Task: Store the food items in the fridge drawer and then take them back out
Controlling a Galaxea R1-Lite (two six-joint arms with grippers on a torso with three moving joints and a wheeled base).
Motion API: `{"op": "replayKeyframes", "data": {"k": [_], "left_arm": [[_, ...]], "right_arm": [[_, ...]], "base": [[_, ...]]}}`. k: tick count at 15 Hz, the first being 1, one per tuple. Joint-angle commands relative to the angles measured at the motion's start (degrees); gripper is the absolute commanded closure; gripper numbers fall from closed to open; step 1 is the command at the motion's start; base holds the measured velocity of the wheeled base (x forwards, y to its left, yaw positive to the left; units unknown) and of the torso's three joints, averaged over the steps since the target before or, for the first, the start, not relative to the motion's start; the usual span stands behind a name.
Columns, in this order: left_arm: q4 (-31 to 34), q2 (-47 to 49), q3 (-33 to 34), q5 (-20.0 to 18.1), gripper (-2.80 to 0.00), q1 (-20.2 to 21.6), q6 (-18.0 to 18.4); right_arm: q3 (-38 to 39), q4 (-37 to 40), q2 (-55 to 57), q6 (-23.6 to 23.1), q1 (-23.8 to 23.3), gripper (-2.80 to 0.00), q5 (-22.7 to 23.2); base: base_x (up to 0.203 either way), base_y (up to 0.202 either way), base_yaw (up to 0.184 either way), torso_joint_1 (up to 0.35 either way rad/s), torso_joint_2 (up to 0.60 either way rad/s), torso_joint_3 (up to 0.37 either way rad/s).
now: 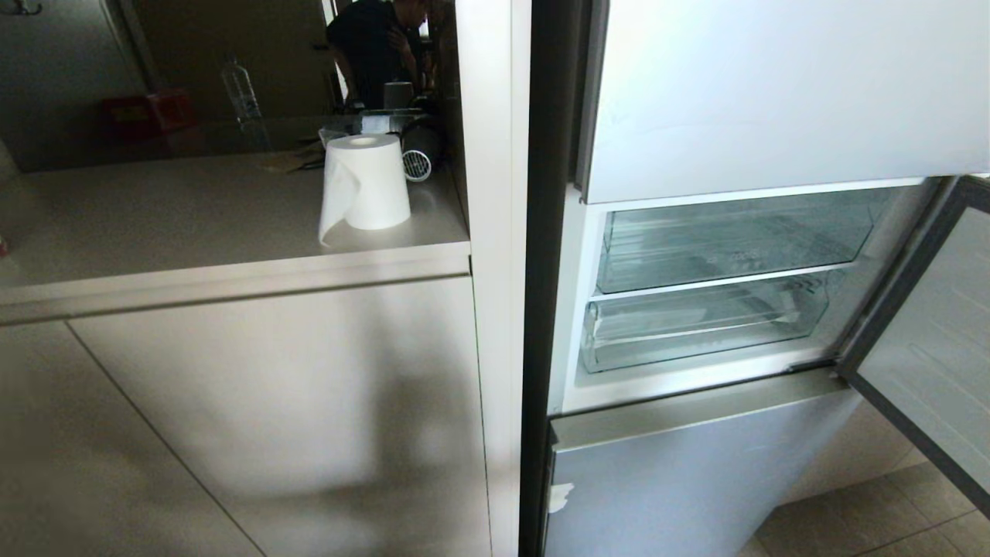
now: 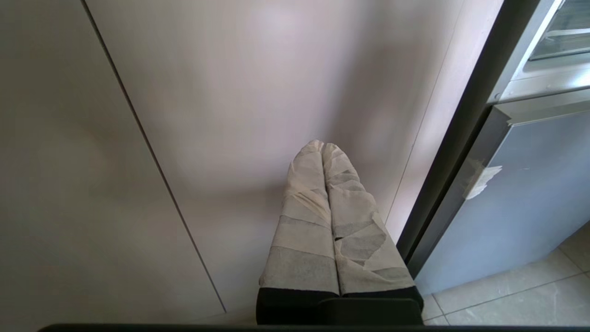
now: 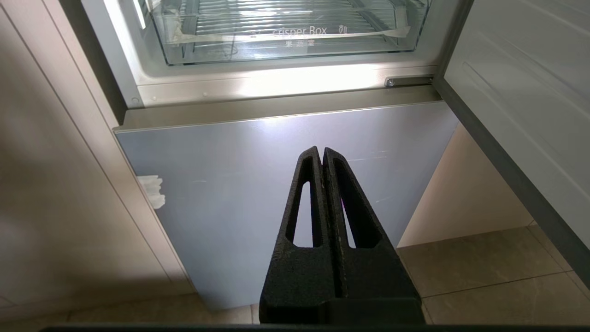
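Note:
No food items show in any view. The fridge's middle compartment stands open with two clear fridge drawers pushed in: an upper one [image 1: 735,240] and a lower one [image 1: 696,325]. The lower drawer [image 3: 286,32] carries faint lettering and white tape strips at its front corners. My left gripper [image 2: 321,145], its fingers wrapped in pale tape, is shut on nothing and points at a beige cabinet door [image 2: 230,92]. Shut and empty too, my black right gripper [image 3: 321,150] hangs low before the closed grey bottom fridge door [image 3: 276,175]. Neither gripper is in the head view.
The middle fridge door [image 1: 928,325] swings open to the right. Left of the fridge a counter [image 1: 193,216] holds a white paper roll [image 1: 365,182] and small items. A person [image 1: 379,46] is reflected in the dark panel behind it. A tape scrap [image 1: 558,495] marks the bottom door's edge. Tiled floor [image 3: 484,276] lies below.

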Motion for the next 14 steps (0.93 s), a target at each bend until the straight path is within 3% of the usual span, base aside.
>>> {"op": "replayKeyframes", "data": {"k": [1, 6, 11, 14], "left_arm": [[0.0, 0.0, 0.0, 0.0, 0.0, 0.0, 0.0], [0.0, 0.0, 0.0, 0.0, 0.0, 0.0, 0.0], [0.1, 0.0, 0.0, 0.0, 0.0, 0.0, 0.0], [0.0, 0.0, 0.0, 0.0, 0.0, 0.0, 0.0]], "right_arm": [[0.0, 0.0, 0.0, 0.0, 0.0, 0.0, 0.0], [0.0, 0.0, 0.1, 0.0, 0.0, 0.0, 0.0], [0.0, 0.0, 0.0, 0.0, 0.0, 0.0, 0.0], [0.0, 0.0, 0.0, -1.7, 0.0, 0.0, 0.4]], "base": [[0.0, 0.0, 0.0, 0.0, 0.0, 0.0], [0.0, 0.0, 0.0, -0.135, 0.29, 0.156], [0.0, 0.0, 0.0, -0.232, 0.5, 0.263], [0.0, 0.0, 0.0, -0.067, 0.16, 0.086]]}}
